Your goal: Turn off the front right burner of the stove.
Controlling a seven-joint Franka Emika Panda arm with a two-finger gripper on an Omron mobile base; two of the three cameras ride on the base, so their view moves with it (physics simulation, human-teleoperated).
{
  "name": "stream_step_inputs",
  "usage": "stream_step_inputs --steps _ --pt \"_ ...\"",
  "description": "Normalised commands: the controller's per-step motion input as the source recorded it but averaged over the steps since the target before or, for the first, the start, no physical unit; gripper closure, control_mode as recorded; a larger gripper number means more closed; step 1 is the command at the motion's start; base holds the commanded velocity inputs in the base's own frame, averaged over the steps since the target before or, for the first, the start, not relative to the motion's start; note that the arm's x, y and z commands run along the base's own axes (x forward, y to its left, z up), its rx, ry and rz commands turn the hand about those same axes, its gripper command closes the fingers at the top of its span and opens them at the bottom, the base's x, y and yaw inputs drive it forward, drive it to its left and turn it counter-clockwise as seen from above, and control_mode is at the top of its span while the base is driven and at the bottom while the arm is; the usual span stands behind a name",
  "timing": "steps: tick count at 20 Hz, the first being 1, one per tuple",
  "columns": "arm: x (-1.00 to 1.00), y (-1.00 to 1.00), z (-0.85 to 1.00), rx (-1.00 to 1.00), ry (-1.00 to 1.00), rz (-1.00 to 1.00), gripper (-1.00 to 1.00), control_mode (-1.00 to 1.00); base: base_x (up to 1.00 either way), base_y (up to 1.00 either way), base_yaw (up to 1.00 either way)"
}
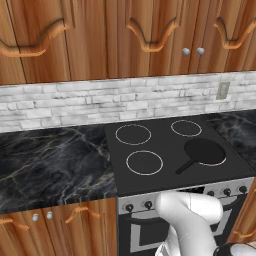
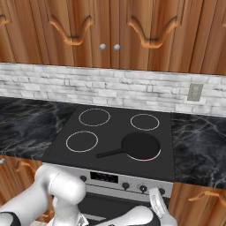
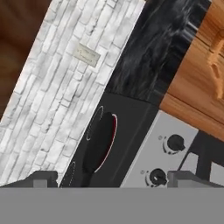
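**Lower right of the hand view: two knobs ahead of the fingertips**

Right-of-centre in both base views, the flat black glass-top stove (image 1: 165, 170) carries a black frying pan (image 2: 140, 145) sitting on the front right burner (image 2: 152, 157), its pinkish-red rim peeking out. Small dark steel-panel knobs (image 3: 176, 142) lie just ahead of the two-finger gripper (image 3: 112, 177), toward the frame's lower right. Finger tips stand wide apart, holding nothing. Pan looks empty. Which knob governs this burner: cannot tell.
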Motion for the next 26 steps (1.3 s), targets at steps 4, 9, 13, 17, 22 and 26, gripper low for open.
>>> stream_step_inputs --steps 4,9,13,17,22,26 --pt "0.04 0.26 -0.62 -0.06 -0.15 0.02 -1.0 -1.0 0.0 0.0 0.0" --pt "0.23 0.28 -0.67 -0.27 -0.29 0.0 -1.0 -1.0 0.0 0.0 0.0" --pt "0.26 0.1 -0.34 -0.34 -0.11 0.0 -1.0 -1.0 0.0 0.0 0.0" --pt "0.42 0.0 -0.04 -0.31 0.0 0.0 -1.0 -1.0 0.0 0.0 0.0" --pt "0.4 0.0 -0.18 -0.3 0.0 0.0 -1.0 -1.0 0.0 0.0 0.0" --pt "0.41 0.0 -0.47 -0.2 0.0 -0.01 -1.0 -1.0 0.0 0.0 0.0"
